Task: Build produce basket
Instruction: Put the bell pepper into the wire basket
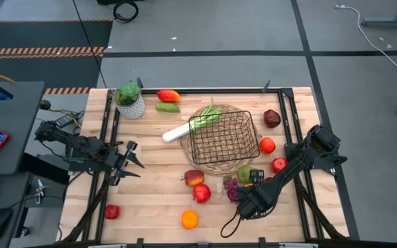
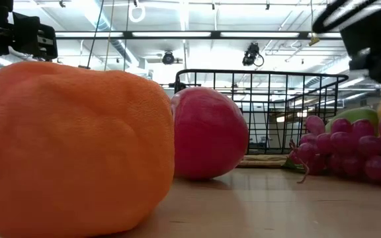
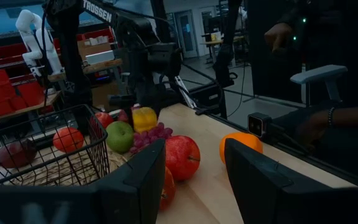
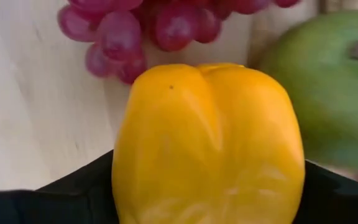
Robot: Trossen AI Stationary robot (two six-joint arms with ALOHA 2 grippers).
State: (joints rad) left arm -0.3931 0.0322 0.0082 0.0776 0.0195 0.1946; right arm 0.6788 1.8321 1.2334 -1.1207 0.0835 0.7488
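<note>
The black wire basket [image 1: 222, 136] stands on a round woven mat at the table's middle. A leek [image 1: 185, 129] leans over its left rim. My right gripper [image 1: 256, 178] points down just near of the basket, closed on a yellow pepper [image 4: 207, 143] beside purple grapes [image 4: 135, 31] and a green apple [image 4: 328, 81]. The arm hides the pepper from above. Red apples [image 1: 201, 193] and an orange [image 1: 189, 219] lie on the near boards. My left gripper [image 1: 131, 160] waits open at the table's left, with nothing between its fingers. My right gripper pinches the yellow pepper between its two fingers [image 4: 73, 193], one on each of the pepper's opposite sides [image 4: 122, 171]. The fingers come from above, pointing down. Whether the pepper is clear of the boards, I cannot tell.
More red apples [image 1: 279, 164] lie right of the basket, and a dark one [image 1: 272, 118] sits at the far right. A potted plant [image 1: 129, 100], a red-orange pepper [image 1: 169, 96] and a green piece [image 1: 167, 107] stand far left. One apple [image 1: 112, 211] lies near left. A person sits at the table's near side.
</note>
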